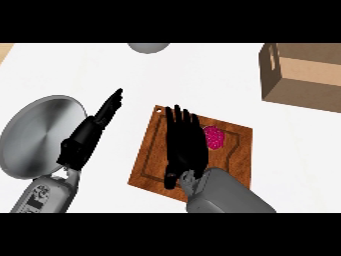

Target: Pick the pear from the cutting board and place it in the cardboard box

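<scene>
The pear (214, 137), a pink lump, is lying on the board (232, 160) at frame centre, its left edge hiding behind the right hand (184, 145). That hand is stretching flat over the board, fingers straight, touching or just beside the pear. The box (313, 85) is sitting upper right, cut off by the frame edge. The left hand (92, 132) is resting open, fingers up, beside a metal plate (36, 135) at left.

The white counter (114, 70) carries 4 things. A wooden cutting board (236, 160) lies near the middle, turned at an angle. A round metal plate (36, 137) sits at the left. A cardboard box (313, 82) stands far right. A grey rounded object (148, 47) shows at the far edge.
</scene>
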`<state>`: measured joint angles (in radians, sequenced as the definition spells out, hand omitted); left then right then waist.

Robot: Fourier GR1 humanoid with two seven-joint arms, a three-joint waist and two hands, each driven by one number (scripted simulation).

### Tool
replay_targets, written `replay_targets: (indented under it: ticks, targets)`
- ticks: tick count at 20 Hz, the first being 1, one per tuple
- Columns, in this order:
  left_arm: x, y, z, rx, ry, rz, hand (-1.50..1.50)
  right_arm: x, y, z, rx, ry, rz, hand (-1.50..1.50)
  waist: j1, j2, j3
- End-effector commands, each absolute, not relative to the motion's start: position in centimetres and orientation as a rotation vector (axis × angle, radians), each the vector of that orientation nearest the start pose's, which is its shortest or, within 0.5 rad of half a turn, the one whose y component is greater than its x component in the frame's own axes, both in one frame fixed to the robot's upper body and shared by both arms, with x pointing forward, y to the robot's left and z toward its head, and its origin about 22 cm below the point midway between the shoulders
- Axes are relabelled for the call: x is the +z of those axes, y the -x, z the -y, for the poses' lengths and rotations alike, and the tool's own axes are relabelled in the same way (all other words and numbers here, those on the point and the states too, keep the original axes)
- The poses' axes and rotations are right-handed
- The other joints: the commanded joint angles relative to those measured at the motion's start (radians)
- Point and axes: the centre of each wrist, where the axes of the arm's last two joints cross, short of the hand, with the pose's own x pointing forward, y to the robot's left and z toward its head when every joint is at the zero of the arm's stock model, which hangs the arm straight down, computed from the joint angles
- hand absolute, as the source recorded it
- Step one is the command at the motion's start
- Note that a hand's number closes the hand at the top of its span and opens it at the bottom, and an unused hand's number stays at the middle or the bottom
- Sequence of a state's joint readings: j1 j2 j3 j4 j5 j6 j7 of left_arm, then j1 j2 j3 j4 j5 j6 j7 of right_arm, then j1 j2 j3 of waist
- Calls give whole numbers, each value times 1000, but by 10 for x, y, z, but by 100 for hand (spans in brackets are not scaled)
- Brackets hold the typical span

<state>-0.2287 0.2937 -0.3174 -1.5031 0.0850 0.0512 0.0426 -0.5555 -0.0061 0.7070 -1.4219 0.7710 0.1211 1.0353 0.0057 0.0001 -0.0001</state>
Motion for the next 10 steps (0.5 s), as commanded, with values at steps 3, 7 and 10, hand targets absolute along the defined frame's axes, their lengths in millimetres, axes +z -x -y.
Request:
replay_targets:
  ticks: [3, 7, 10]
  targets:
    - [48, -289, -216, -453, 32, 1603, 0, 69, -274, 17, 1115, 777, 1010, -150, 2, 0, 0]
    - [38, -277, -203, -456, 38, 1607, 0, 54, -269, 13, 1119, 781, 969, -150, 4, 0, 0]
    - [41, -277, -215, -454, 47, 1598, 0, 46, -276, 25, 1136, 762, 954, -150, 1, 0, 0]
